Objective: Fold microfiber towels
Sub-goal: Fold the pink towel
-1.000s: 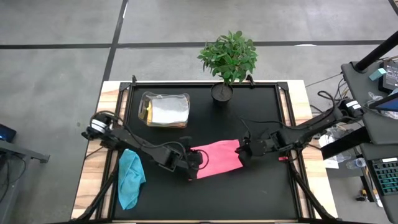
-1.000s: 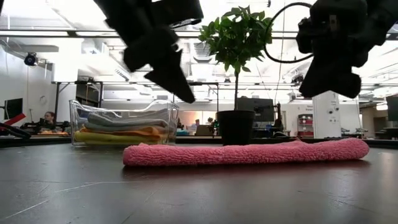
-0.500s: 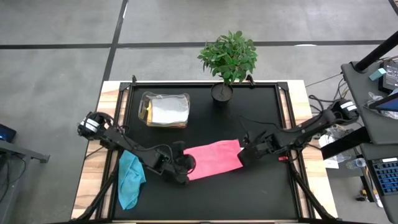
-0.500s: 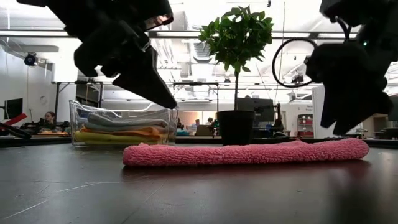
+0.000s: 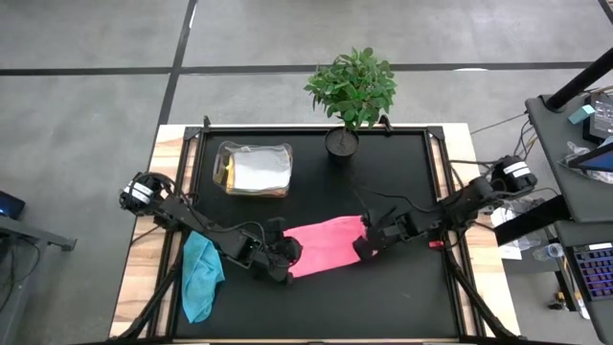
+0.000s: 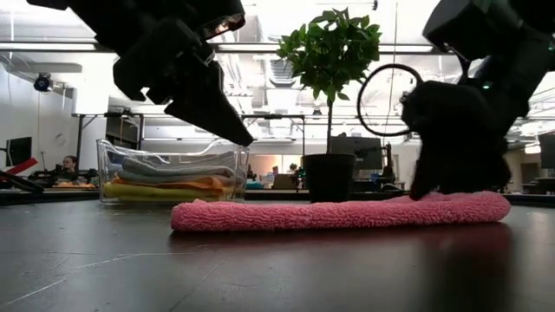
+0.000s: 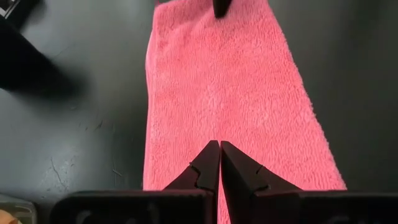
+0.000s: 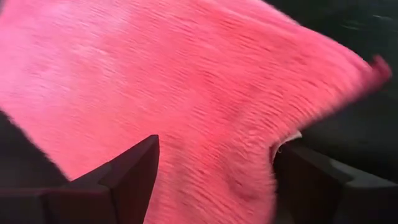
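Observation:
A pink towel [image 5: 326, 247] lies folded into a long flat strip on the black table [image 5: 402, 172], running left to right. My left gripper [image 5: 290, 254] hangs shut above the strip's left end, its tip [image 6: 245, 139] clear of the cloth. My right gripper [image 5: 366, 246] is open and low at the strip's right end [image 6: 451, 206], with pink cloth [image 8: 186, 81] filling the space between its fingers. A teal towel [image 5: 199, 273] lies crumpled on the table's left edge. My right gripper comes down slanting from the table's right, its open fingers [image 8: 134, 168] astride the pink towel's right end [image 8: 249, 180]. In the low view the fingertips [image 6: 427, 192] reach the cloth's top. Whether they touch it I cannot tell.
A clear plastic box [image 5: 254, 170] with folded towels stands at the far left of the mat. A potted plant [image 5: 350, 91] stands at the far edge. Bare black mat lies in front of the pink towel.
My right gripper has sunk from well above the table to the pink towel's right end. My left gripper has drawn back a little toward the table's left edge and tipped, staying shut above the cloth. The towel has stayed where it was.

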Controlling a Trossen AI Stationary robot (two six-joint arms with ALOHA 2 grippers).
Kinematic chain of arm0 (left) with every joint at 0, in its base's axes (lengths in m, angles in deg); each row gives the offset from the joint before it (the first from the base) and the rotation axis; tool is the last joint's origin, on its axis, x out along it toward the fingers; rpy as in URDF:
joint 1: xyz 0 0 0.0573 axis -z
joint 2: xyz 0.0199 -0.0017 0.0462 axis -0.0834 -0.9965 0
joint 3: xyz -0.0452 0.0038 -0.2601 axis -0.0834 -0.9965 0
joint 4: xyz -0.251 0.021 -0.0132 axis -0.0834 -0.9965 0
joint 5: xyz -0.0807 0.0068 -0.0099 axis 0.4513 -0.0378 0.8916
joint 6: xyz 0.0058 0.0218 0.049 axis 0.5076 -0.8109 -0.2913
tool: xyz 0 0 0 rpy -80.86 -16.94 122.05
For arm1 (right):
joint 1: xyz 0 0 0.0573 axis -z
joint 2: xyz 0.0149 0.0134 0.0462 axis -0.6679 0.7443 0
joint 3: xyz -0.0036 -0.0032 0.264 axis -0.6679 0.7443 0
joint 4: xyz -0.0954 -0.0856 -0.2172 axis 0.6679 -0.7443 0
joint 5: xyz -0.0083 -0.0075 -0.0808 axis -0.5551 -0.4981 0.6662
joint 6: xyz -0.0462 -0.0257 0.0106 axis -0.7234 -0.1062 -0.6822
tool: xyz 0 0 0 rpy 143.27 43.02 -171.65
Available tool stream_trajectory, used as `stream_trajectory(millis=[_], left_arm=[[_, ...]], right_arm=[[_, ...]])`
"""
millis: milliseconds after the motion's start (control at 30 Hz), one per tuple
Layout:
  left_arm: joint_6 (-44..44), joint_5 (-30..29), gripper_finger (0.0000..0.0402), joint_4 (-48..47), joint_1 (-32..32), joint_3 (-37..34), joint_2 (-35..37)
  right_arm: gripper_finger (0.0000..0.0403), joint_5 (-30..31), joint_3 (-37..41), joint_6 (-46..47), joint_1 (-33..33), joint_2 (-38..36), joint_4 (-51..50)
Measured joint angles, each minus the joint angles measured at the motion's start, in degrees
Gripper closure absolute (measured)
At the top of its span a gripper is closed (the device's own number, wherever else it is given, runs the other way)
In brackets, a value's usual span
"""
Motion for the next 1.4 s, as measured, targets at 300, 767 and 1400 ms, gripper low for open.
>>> stream_trajectory(millis=[300, 767, 1400], left_arm=[[0.0, 0.22, 0.0402, -1.79, 0.43, 0.06, 0.09], [6.25, 7.2, 0.0402, -11.65, 3.48, -5.19, 0.13], [8.84, 6.25, 0.0402, 16.56, 3.26, -18.66, 0.2]], right_arm=[[0.0175, 0.23, 0.17, -2.35, -0.04, 1.88, 8.07], [0.037, 1.07, 0.2, -4.27, -0.04, 0.96, 8.54], [0.0394, 4.06, -8.48, -7.3, -0.04, -1.41, 6.21]])
